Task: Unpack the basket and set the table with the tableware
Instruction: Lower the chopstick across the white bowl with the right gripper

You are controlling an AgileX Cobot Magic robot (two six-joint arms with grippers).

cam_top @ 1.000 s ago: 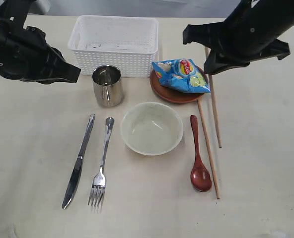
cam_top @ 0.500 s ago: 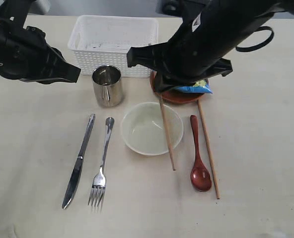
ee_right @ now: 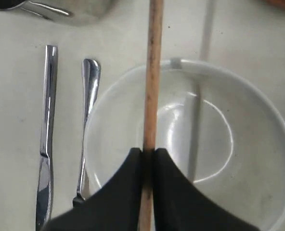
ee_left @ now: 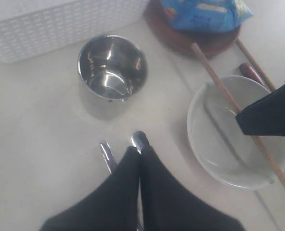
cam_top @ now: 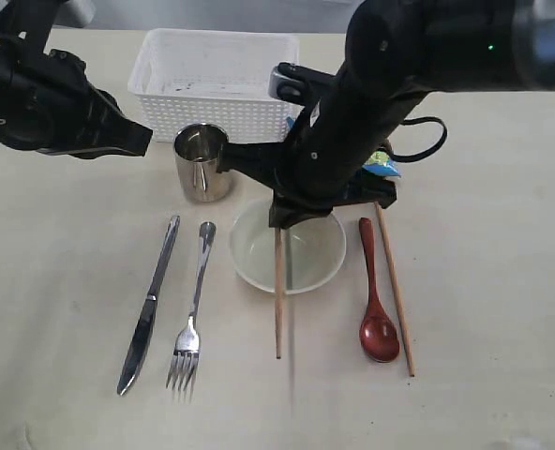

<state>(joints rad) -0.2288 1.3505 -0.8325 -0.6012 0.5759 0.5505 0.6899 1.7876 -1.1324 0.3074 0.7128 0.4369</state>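
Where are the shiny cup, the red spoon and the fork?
Shiny cup (cam_top: 202, 178), exterior view, on its side wall.
Red spoon (cam_top: 379, 337), exterior view, on its scoop.
Fork (cam_top: 186, 343), exterior view, just above its prongs.

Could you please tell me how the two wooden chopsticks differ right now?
The held chopstick is clamped in the right gripper, crossing over the bowl; the loose chopstick lies on the table, right of the spoon. The held chopstick runs straight in the exterior view; the loose chopstick slants. Both are plain, slender wood.
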